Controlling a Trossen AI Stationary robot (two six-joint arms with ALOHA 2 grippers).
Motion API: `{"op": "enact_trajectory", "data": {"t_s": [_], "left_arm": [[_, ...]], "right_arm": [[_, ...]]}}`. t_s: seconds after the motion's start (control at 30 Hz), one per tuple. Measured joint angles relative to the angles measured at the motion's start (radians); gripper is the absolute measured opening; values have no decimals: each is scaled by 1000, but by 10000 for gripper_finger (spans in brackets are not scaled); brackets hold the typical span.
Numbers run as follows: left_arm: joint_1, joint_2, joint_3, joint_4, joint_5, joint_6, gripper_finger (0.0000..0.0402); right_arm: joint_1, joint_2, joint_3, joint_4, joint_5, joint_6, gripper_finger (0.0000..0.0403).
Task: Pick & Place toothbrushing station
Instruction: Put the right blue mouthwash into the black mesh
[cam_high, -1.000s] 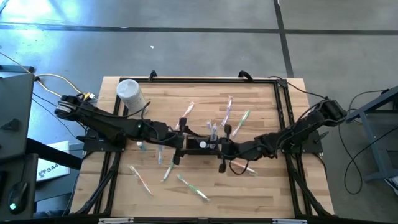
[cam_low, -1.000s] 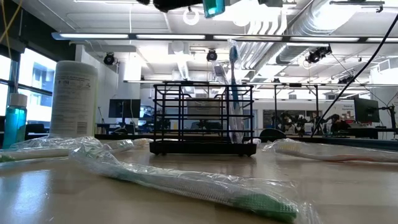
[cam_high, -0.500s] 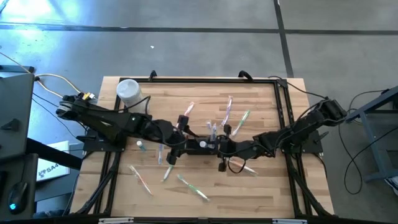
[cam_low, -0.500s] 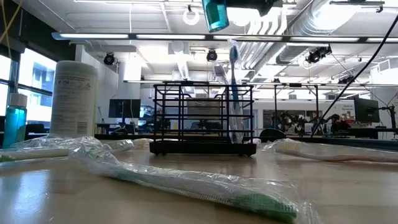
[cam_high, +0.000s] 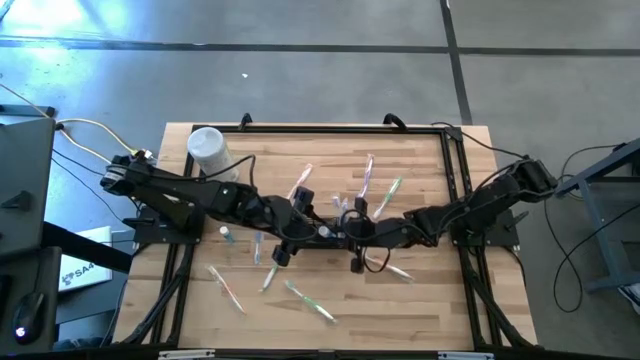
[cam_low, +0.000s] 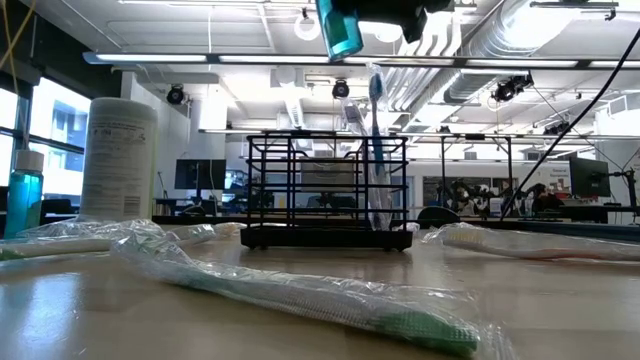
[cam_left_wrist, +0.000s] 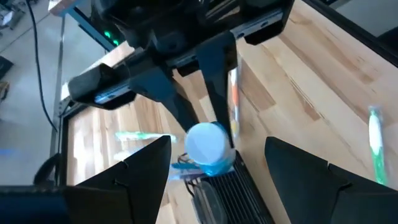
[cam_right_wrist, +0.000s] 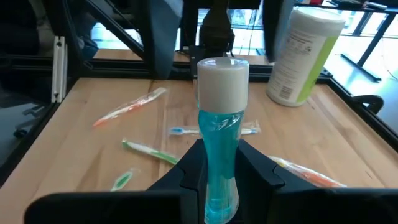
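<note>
The black wire caddy (cam_low: 325, 190) stands on the table's middle with toothbrushes (cam_low: 372, 150) upright in it; in the high view the arms mostly hide it. My right gripper (cam_high: 346, 232) is shut on a teal bottle with a white cap (cam_right_wrist: 217, 124), held above the caddy (cam_left_wrist: 217, 196); the bottle's lower end shows in the low view (cam_low: 340, 28). My left gripper (cam_left_wrist: 227, 180) is open and empty. It faces the bottle from the table's left side (cam_high: 298, 226), its fingers wide apart and touching nothing. My right gripper pinches the teal bottle's body (cam_right_wrist: 217, 180), below the cap, between its two fingers (cam_right_wrist: 193, 168). The fingers come from the table's right side and lie across the bottle. The bottle is about upright, cap up, lifted clear above the caddy.
Wrapped toothbrushes lie scattered on the table (cam_high: 365, 180) (cam_high: 308, 300) (cam_high: 225, 288), one close to the low camera (cam_low: 300, 290). A white lidded canister (cam_high: 210, 150) stands at the far left. A second small teal bottle (cam_low: 22, 200) stands on the table's left part.
My right gripper has carried the teal bottle a little toward the table's left and slightly down, over the caddy. My left gripper has risen slightly and turned a little. The caddy has stayed where it was.
</note>
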Motion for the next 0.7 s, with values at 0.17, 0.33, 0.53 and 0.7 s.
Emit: {"op": "enact_trajectory", "data": {"t_s": [0.17, 0.33, 0.53, 0.7], "left_arm": [[0, 6, 0, 25, 6, -10, 257], [20, 44, 0, 36, 36, -21, 257], [48, 68, 1, 37, 36, -27, 257], [52, 69, 0, 43, 58, -21, 257]], "right_arm": [[0, 0, 0, 0, -2, 0, 52], [0, 0, 0, -1, -2, -1, 52], [0, 0, 0, -17, 0, -1, 52], [0, 0, 0, -30, 1, -1, 52]]}}
